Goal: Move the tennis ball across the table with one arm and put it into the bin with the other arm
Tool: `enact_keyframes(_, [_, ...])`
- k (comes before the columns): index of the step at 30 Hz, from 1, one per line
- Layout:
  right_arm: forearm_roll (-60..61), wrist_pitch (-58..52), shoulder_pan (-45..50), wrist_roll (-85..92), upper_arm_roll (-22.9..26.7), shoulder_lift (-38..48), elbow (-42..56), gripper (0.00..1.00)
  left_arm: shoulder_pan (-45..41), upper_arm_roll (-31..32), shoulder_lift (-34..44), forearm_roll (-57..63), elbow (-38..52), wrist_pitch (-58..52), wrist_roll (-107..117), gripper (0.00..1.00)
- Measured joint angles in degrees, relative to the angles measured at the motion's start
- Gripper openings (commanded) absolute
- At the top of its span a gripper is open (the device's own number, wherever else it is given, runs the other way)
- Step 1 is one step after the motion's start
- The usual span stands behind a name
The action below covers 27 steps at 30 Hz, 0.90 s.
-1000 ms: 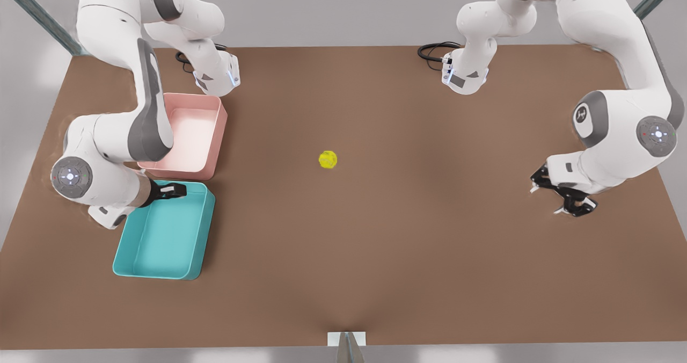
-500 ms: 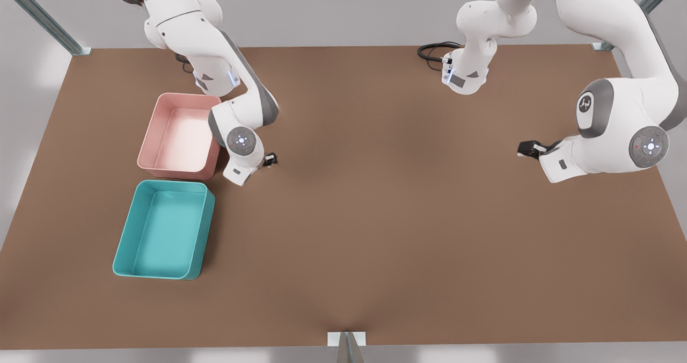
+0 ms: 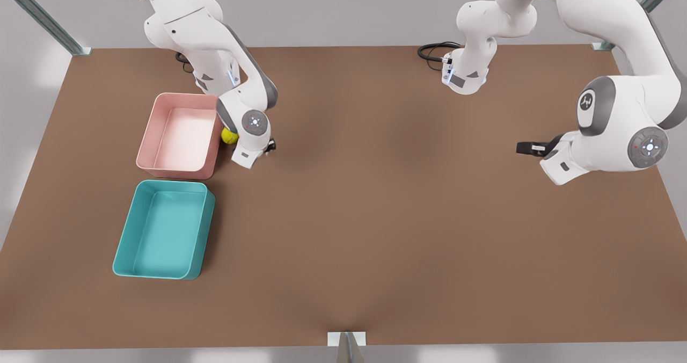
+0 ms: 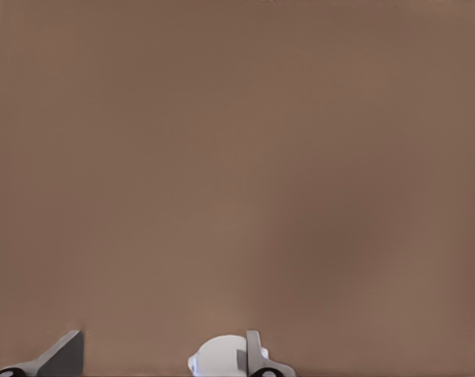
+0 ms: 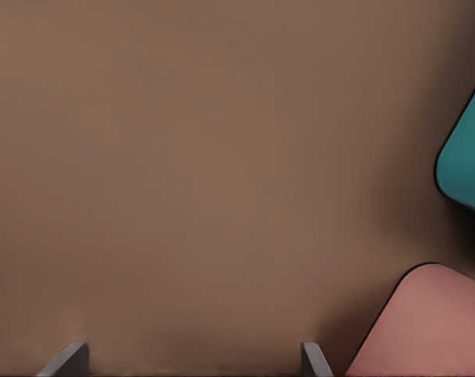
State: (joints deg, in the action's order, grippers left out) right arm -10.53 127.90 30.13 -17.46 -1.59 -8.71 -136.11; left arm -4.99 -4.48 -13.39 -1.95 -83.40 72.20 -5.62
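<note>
- Front view: you'll find the small yellow-green fuzzy tennis ball (image 3: pixel 229 136) on the large matte brown table (image 3: pixel 375 218), tucked between the pink rectangular plastic tub (image 3: pixel 180 136) and the wrist of the arm on the front view's left. It sits just beside, perhaps touching, the tub's wall. The teal rectangular plastic bin (image 3: pixel 163 230) lies near, towards the camera, with nothing in it.
- That arm carries the right gripper (image 3: pixel 270 146), low over the table beside the ball, not around it. The left gripper (image 3: pixel 531 148) waits well apart on the front view's right.
- Left wrist view: the left gripper's fingers (image 4: pixel 63 355) stand spread over bare table.
- Right wrist view: the right gripper's fingertips (image 5: pixel 68 358) are spread wide with nothing between them; corners of the teal bin (image 5: pixel 466 161) and pink tub (image 5: pixel 425 330) show.
- Handling, as a judgement: expect the ball to be light, springy and quick to roll; its felt should grip well. Take it across its widest middle, from above, minding the tub wall.
</note>
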Motion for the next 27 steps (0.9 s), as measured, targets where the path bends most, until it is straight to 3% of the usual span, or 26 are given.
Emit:
enact_keyframes(7, [-0.65, -2.60, -1.05, 7.41, -0.58, 4.18, -6.77, 1.00, -0.09, 0.13, -0.03, -0.01, 0.32, -1.60, 3.14, 1.00])
enact_keyframes(18, [-11.85, -4.44, -1.96, 21.09, -3.58, 1.94, -8.73, 1.00, -0.14, 0.18, -0.16, -0.02, 0.30, -2.40, 6.24, 1.00])
enact_keyframes(27, [-14.13, -4.31, -3.33, 31.01, -4.35, 1.69, -10.48, 1.00, -0.67, 0.18, -0.14, -0.01, 0.32, -2.55, 7.70, 1.00])
